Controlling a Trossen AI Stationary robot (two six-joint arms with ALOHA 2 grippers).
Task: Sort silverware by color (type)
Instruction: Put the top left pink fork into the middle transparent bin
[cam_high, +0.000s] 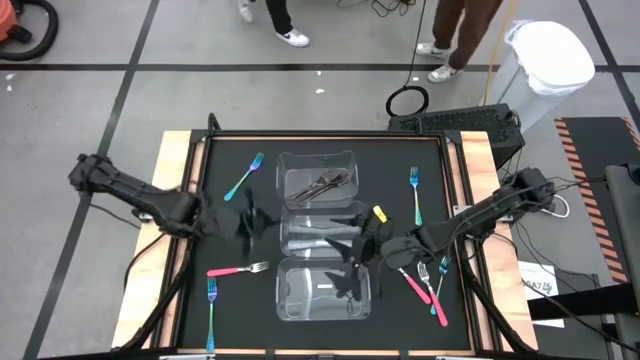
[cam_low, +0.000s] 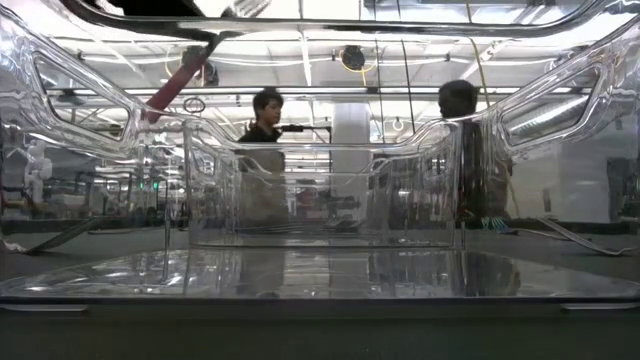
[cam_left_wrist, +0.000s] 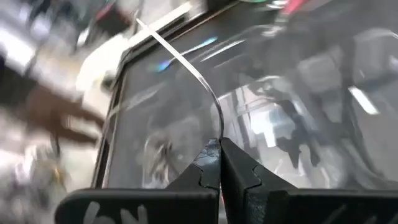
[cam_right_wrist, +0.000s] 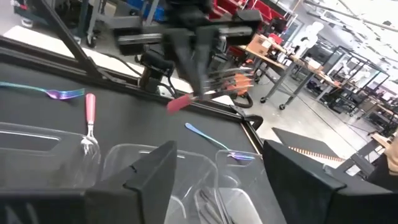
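high view: i see both arms reaching in from the table's sides toward a row of three clear containers (cam_high: 318, 222) running down the middle of the black mat. the left gripper (cam_high: 245, 222) hangs just left of the middle container, its fingers (cam_left_wrist: 245, 180) pressed together on the silver neck of a pink-handled fork (cam_left_wrist: 186, 68). the right gripper (cam_high: 360, 250) sits over the middle and near containers with fingers (cam_right_wrist: 149, 171) spread apart, holding nothing. dark grey forks (cam_high: 325, 183) lie in the far container. a pink fork (cam_high: 238, 269) and a teal fork (cam_high: 211, 310) lie near left; another teal fork (cam_high: 415, 193) lies far right.
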